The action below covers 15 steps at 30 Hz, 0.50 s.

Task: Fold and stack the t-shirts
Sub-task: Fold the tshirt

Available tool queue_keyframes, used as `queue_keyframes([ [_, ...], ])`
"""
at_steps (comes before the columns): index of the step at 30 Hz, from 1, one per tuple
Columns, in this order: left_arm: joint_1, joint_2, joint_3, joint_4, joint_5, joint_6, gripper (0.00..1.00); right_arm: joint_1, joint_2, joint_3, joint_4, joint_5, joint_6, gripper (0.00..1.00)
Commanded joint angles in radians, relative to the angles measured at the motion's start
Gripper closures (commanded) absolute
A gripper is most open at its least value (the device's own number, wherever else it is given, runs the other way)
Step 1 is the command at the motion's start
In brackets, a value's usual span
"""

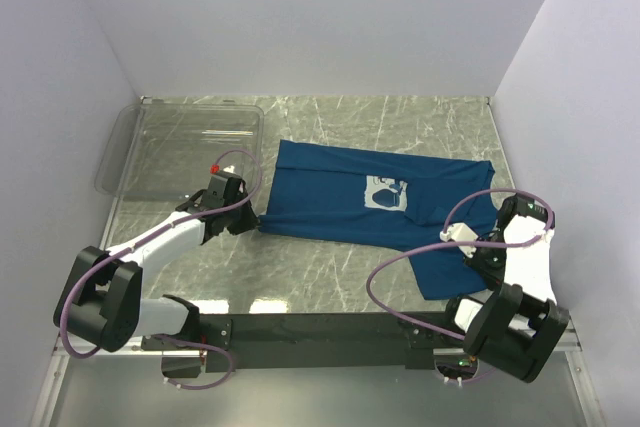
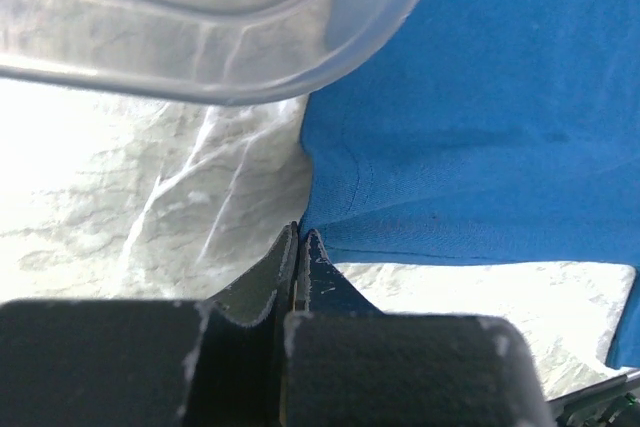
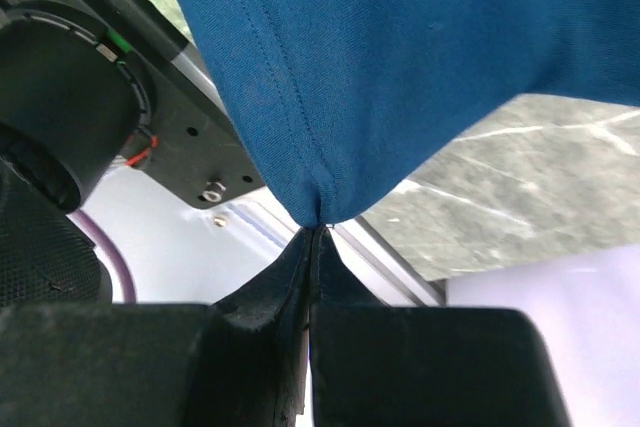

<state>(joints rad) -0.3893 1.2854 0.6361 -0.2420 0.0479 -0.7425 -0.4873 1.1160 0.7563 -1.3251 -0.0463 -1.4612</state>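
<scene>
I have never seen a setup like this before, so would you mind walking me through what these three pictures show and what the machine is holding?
These are two robot arms bolted side by side at the near edge of a marble-patterned table. The wide picture comes from a fixed camera above and behind them. The other two come from small cameras on each wrist, looking past that arm's own two fingers.

On the table lies a dark blue t-shirt with a pale print on the chest, and beside it, at the back left, a clear plastic bin.

The left gripper is shut on the shirt's edge near the bin. The right gripper is shut on another corner of the shirt, which is lifted off the table there. So both arms hold the same shirt, one at each end.
</scene>
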Motion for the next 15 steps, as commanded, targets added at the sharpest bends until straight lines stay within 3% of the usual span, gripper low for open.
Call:
queue_keyframes([
  [1,0.006,-0.003,0.019,-0.022,-0.039,-0.003,1.0,-0.007,-0.061,-0.008,-0.123,0.01,-0.073,1.0],
  [10,0.006,0.025,0.076,-0.057,-0.045,0.008,1.0,0.024,-0.088,-0.093,-0.109,0.143,-0.149,0.97],
  [11,0.004,0.037,0.08,-0.059,-0.043,0.014,1.0,0.024,-0.108,-0.1,-0.103,0.137,-0.154,0.92],
  [12,0.004,0.043,0.088,-0.06,-0.043,0.017,1.0,0.024,-0.114,-0.092,-0.089,0.125,-0.153,0.72],
  [13,0.003,0.048,0.091,-0.063,-0.045,0.017,1.0,0.026,-0.117,-0.075,-0.085,0.093,-0.143,0.59],
  [15,0.004,0.057,0.1,-0.066,-0.043,0.023,1.0,0.021,-0.096,0.035,-0.083,-0.025,-0.078,0.47],
])
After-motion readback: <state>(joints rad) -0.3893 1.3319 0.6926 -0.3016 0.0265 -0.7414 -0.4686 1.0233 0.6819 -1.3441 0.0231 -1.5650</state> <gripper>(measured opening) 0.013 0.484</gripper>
